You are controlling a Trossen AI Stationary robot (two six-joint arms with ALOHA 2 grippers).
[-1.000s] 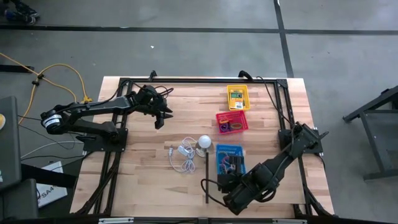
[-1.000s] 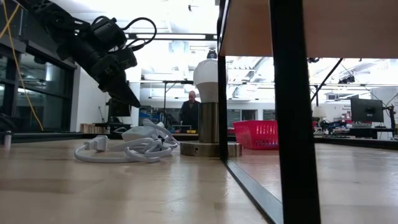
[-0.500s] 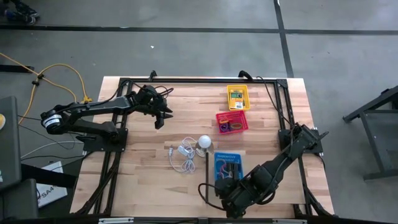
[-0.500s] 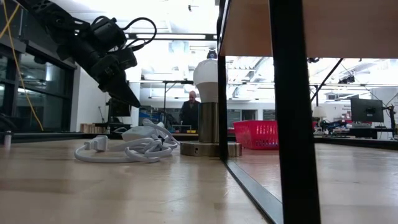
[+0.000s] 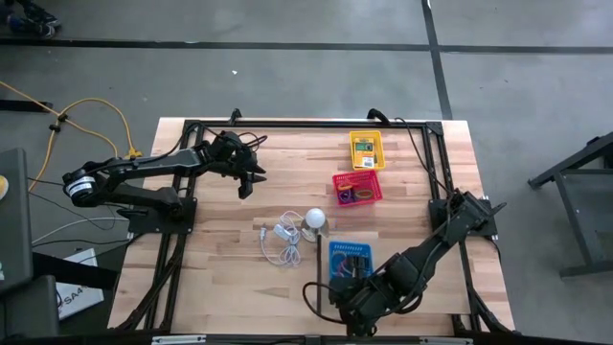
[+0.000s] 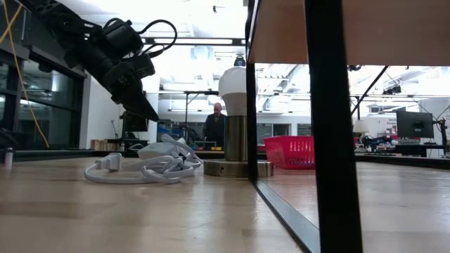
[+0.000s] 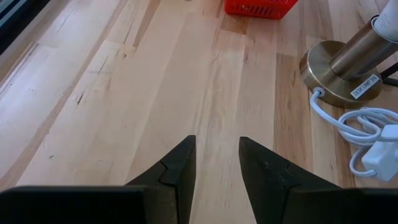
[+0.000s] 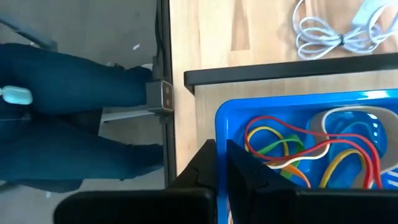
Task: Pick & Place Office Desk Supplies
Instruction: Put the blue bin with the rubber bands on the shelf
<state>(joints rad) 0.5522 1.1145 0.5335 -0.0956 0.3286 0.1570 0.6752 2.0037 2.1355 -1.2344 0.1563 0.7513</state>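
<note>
The wooden table (image 5: pixel 220 278) carries three baskets on its right half: a blue one (image 5: pixel 351 257) nearest the front edge, a red one (image 5: pixel 356 187) behind it, and a yellow one (image 5: pixel 366 150) farthest back. Rubber bands (image 8: pixel 298 149) in red, yellow and green lie in the blue basket. The right gripper (image 8: pixel 221 163) holds that basket's near rim, fingers pressed together. The left gripper (image 5: pixel 247 182) hangs over bare wood, fingers parted, empty. A bulb lamp (image 5: pixel 315 219) and coiled white cord (image 5: pixel 282 240) sit beside the blue basket.
</note>
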